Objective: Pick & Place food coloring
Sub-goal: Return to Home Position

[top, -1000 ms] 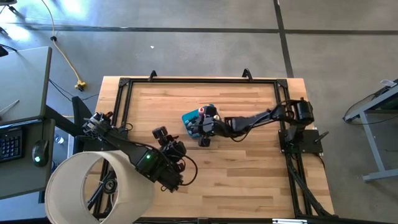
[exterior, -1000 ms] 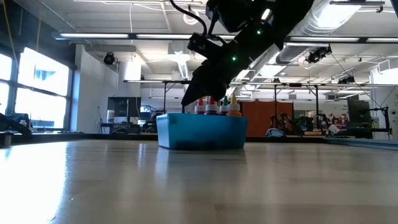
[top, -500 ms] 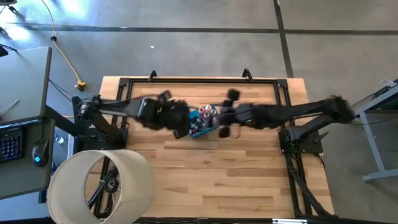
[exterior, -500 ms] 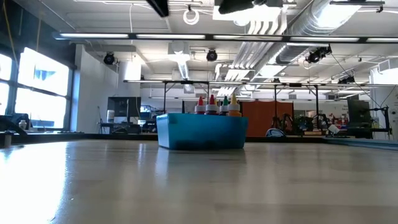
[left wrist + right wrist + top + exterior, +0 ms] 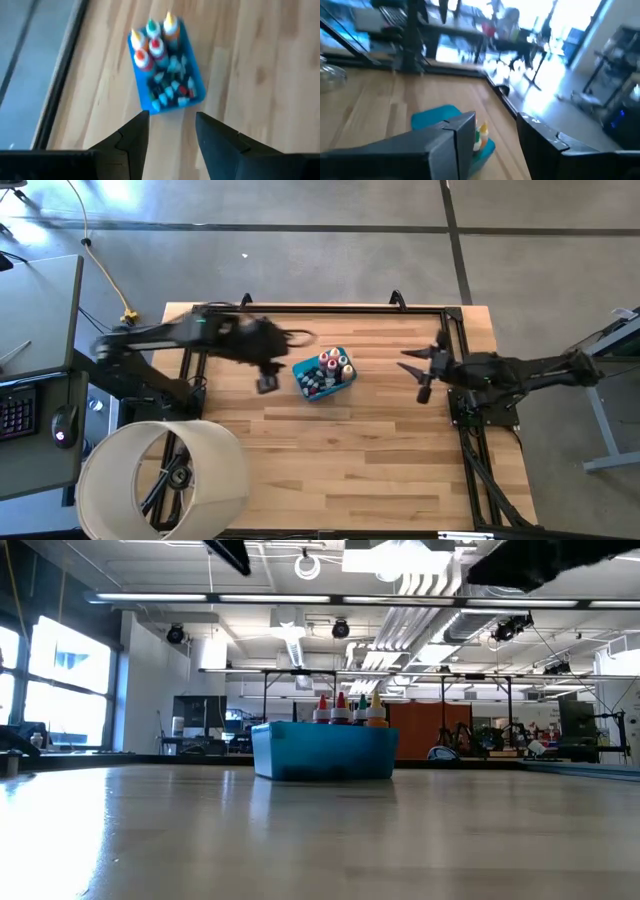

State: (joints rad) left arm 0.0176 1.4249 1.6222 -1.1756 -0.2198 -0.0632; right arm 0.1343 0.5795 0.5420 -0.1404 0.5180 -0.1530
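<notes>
The food coloring bottles [image 5: 332, 364], red, yellow, green and orange with pale caps, stand upright in a blue plastic tub [image 5: 312, 385] on the wooden table; smaller vials [image 5: 172, 90] lie in the tub's other half. The bottles' tops show over the tub's rim in the low view [image 5: 348, 709]. My left gripper [image 5: 268, 380] is open and empty, above the table just left of the tub [image 5: 150, 105]. My right gripper [image 5: 420, 375] is open and empty, well to the right of the tub [image 5: 437, 119], near the table's right edge.
A black metal frame [image 5: 320, 309] runs round the tabletop. A large white round bin [image 5: 160, 480] stands off the table's near left corner. Bare wood [image 5: 350, 460] lies between the tub and the near edge.
My right gripper has drawn back from the tub toward the table's right edge and has risen to the top right of the low view. My left gripper has swung from the near left of the table up to the tub's left side. The tub and bottles have stayed put.
</notes>
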